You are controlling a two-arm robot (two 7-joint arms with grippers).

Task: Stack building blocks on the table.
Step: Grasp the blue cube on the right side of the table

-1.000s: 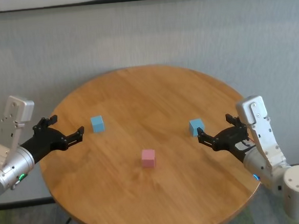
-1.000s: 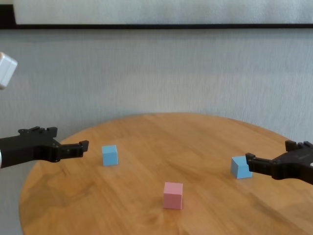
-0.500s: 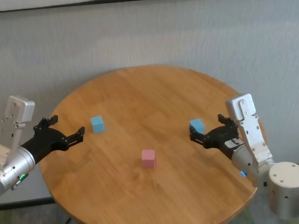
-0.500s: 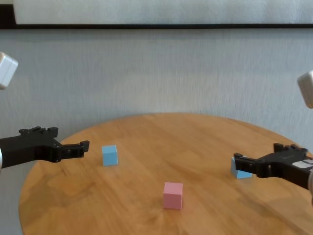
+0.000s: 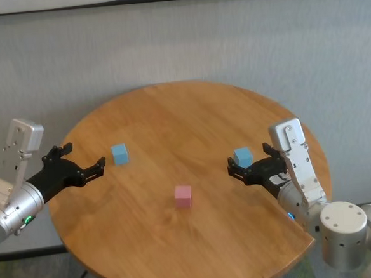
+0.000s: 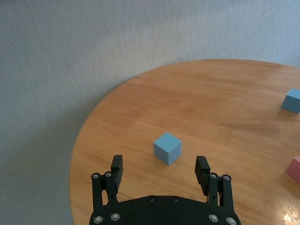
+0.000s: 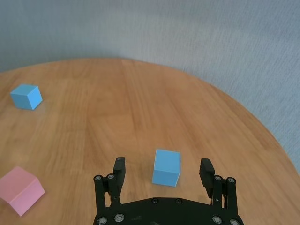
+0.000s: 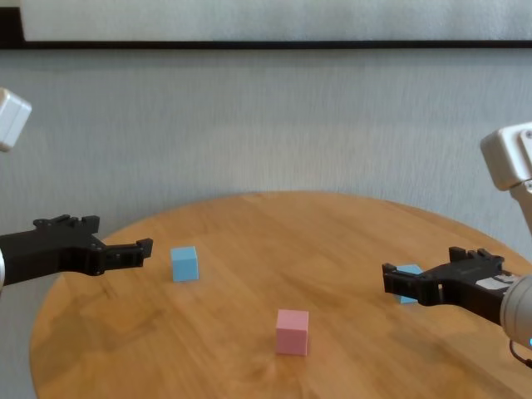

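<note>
Now my right gripper [image 7: 162,174], fingers apart, hovers above and just short of the blue block [image 7: 166,167]; I'd centre it, lower to the table [image 5: 190,119], then close. Left gripper [image 5: 84,164] hovers, also spread.

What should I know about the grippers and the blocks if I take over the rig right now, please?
Right gripper: open, its fingers still above and short of the right light blue block, not closed on it.
Left gripper: open, held over the table's left edge, short of the left light blue block, touching nothing.
Pink block: alone near the middle of the table, closer to the near edge.
Done: nothing stacked; all three blocks sit apart on the wood.
Left: close on the right blue block, lift it, then build the stack from all three.
</note>
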